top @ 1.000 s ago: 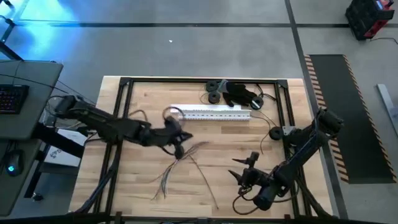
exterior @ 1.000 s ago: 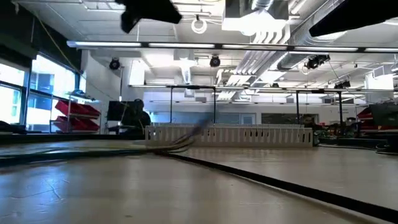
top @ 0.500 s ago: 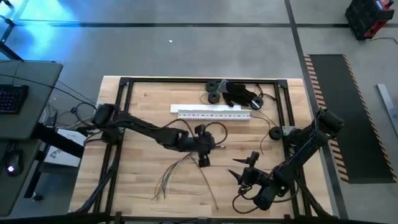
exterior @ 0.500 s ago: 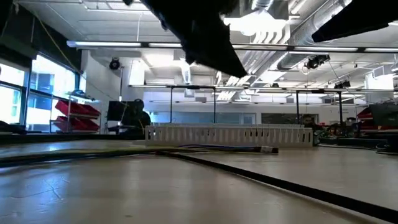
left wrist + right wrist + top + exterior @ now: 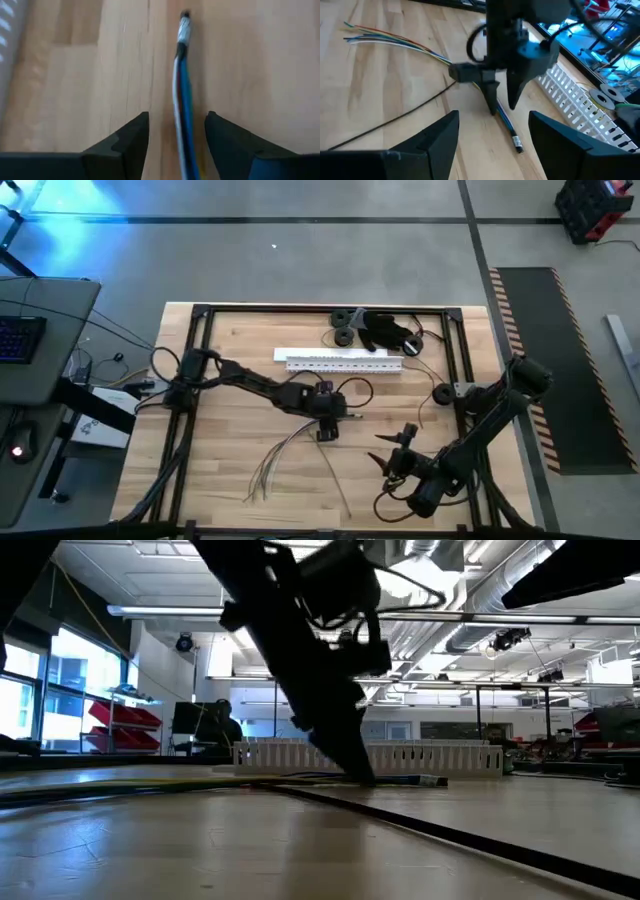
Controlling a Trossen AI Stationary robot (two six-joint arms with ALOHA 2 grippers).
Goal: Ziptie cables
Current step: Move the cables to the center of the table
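The left gripper (image 5: 176, 135) is open around the cables (image 5: 183, 115), holding nothing. It should go lower, then squeeze gently.

- My left arm stretches out to mid-counter, its pincer (image 5: 327, 432) pointing down with fingers (image 5: 125, 145) spread apart
- My right arm sits folded near the counter's edge, its pincer (image 5: 385, 450) fingers (image 5: 427, 137) parted

Grey floor (image 5: 300, 260), striped dark mat (image 5: 540, 360), red bins (image 5: 125, 725) by windows (image 5: 30, 690).
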